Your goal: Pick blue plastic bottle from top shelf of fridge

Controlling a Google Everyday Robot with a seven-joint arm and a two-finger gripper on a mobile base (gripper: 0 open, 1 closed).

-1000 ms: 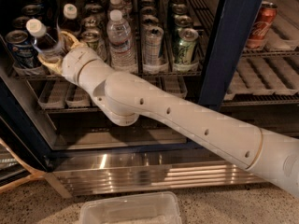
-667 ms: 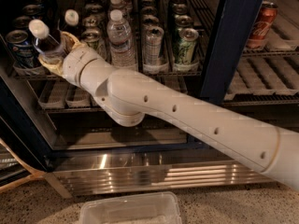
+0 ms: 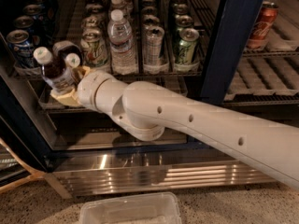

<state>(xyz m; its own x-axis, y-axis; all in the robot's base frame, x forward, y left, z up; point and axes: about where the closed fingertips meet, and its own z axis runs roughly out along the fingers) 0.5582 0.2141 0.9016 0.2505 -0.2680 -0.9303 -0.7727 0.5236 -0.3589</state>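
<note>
Nearest, a clear tub [image 3: 131, 210] sits on the floor before the fridge [image 3: 233, 41]. The gripper [image 3: 65, 84] is clenched around the small bottle [image 3: 52, 73] at the left front of the top shelf [image 3: 154, 72]. The bottle's long axis tilts, cap pointing up and left. Cans [image 3: 184, 48] stand farther back.

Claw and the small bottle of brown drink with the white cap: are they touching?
Touching. The camera view shows the claw in front of the top shelf's left end, closed around the tilted bottle, no gap between them.
</note>
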